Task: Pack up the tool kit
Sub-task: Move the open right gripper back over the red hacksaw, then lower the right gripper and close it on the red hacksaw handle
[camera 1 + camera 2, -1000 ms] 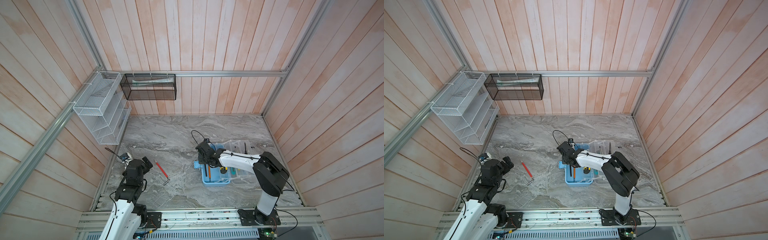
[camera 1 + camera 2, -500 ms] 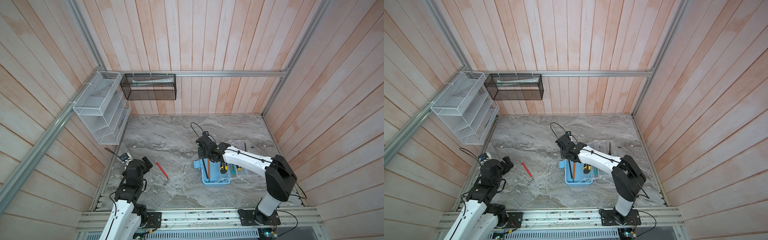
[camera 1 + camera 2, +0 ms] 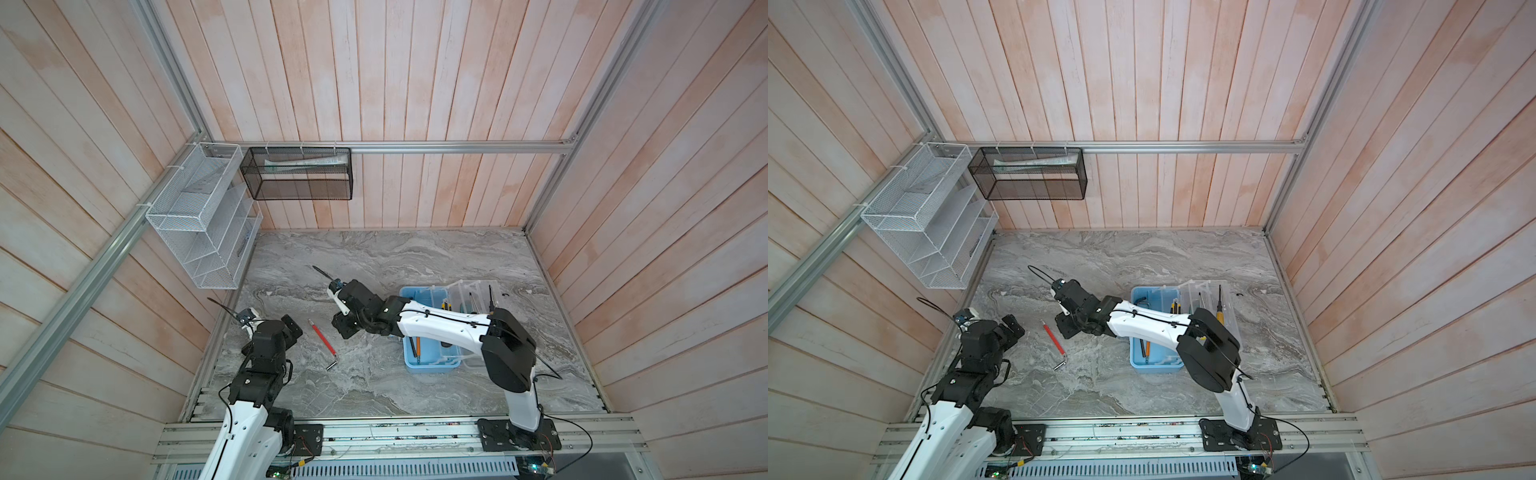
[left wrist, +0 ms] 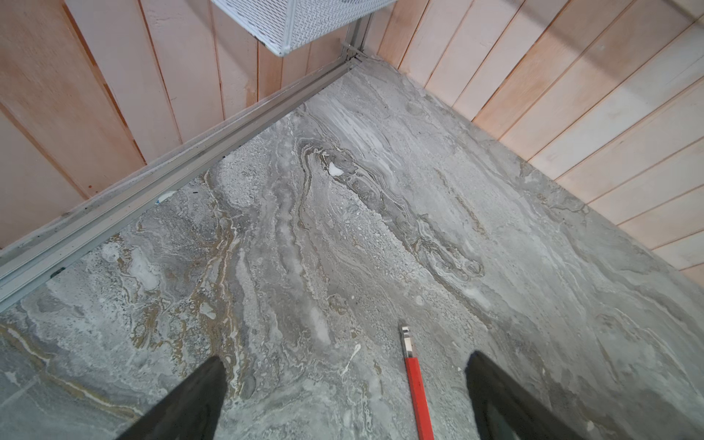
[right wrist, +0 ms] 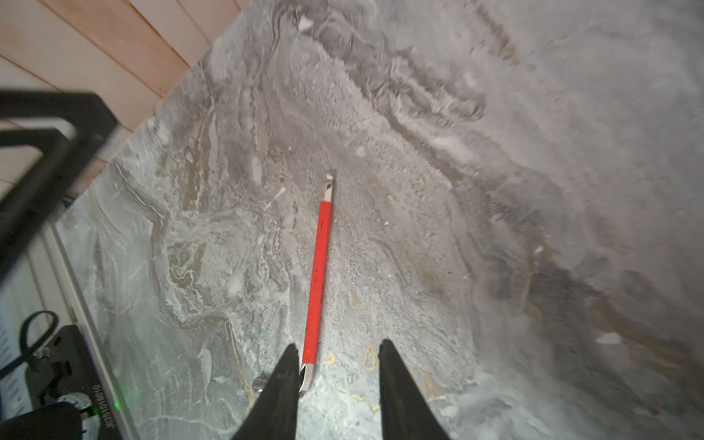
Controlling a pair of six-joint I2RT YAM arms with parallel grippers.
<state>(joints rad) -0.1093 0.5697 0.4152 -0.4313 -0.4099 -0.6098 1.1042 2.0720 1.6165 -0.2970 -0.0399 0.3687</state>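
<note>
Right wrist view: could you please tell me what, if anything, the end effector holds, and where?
Nothing: the right end effector is open; the red tool lies on the table.

Grey, white-veined marble-pattern tabletop (image 3: pixel 415 257); red-sleeved silver L-shaped metal key (image 3: pixel 322 337); light-blue rectangular plastic case (image 3: pixel 432 365); white wire-mesh rack (image 3: pixel 178 203); black mesh basket (image 3: pixel 299 180); pinkish striped wooden plank walls (image 3: pixel 415 83)
</note>
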